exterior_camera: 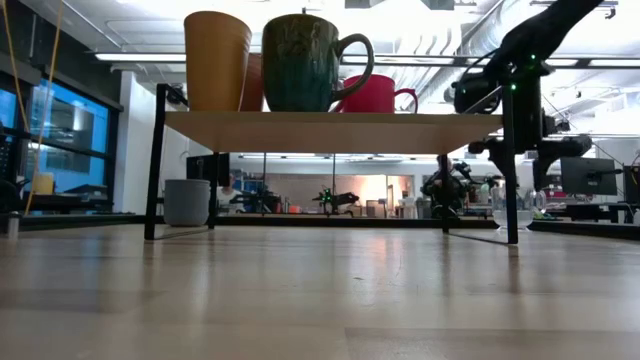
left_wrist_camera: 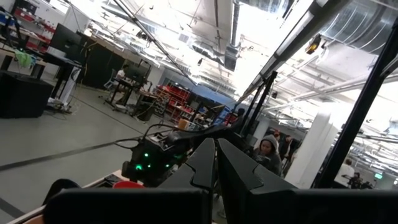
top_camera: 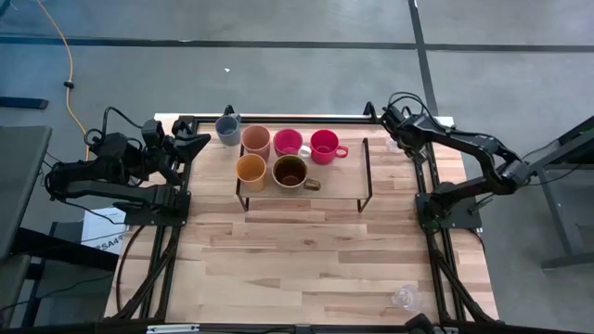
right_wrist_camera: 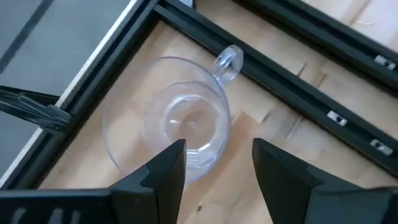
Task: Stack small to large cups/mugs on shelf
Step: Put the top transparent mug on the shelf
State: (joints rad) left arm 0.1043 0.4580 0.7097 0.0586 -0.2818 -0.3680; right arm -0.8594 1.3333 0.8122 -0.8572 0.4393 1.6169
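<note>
Above clear glass cup [right_wrist_camera: 180,127]: right tool [right_wrist_camera: 214,165].

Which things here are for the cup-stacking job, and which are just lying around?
For the job: shelf; five cups on it; grey mug beside it; glass cup by the open right pincer; another glass cup, far from the shelf.
Just lying about: yellow cable; person in the background.

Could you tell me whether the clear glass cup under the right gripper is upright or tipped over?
Upright: the clear glass cup shows its open mouth and round base from above, standing on the table.
</note>
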